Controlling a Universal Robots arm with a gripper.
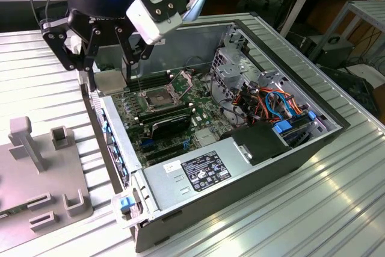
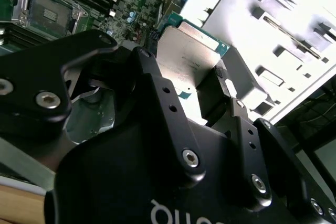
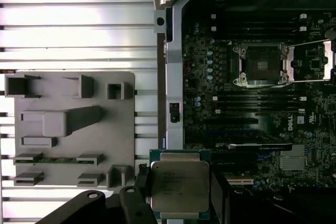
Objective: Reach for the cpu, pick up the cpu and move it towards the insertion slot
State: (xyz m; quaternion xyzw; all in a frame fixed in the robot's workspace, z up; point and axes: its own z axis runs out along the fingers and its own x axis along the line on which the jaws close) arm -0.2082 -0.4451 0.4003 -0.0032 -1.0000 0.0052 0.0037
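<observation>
The cpu is a flat square chip with a pale metallic face on a green board, held edge to edge between my dark fingers. My gripper is shut on it and hangs over the open computer case's rim, at the exterior view's upper left. The cpu shows below the black linkage there, and the cpu also appears in the second wrist view. The insertion slot lies open on the motherboard, a silver frame around a dark centre, to the exterior view's right of the chip. Both wrist views show the slot, apart from the chip.
A grey fixture plate with upright holders lies on the ribbed metal table beside the case. Inside the case are long black memory slots, a power supply, a metal drive cage and bundled coloured cables.
</observation>
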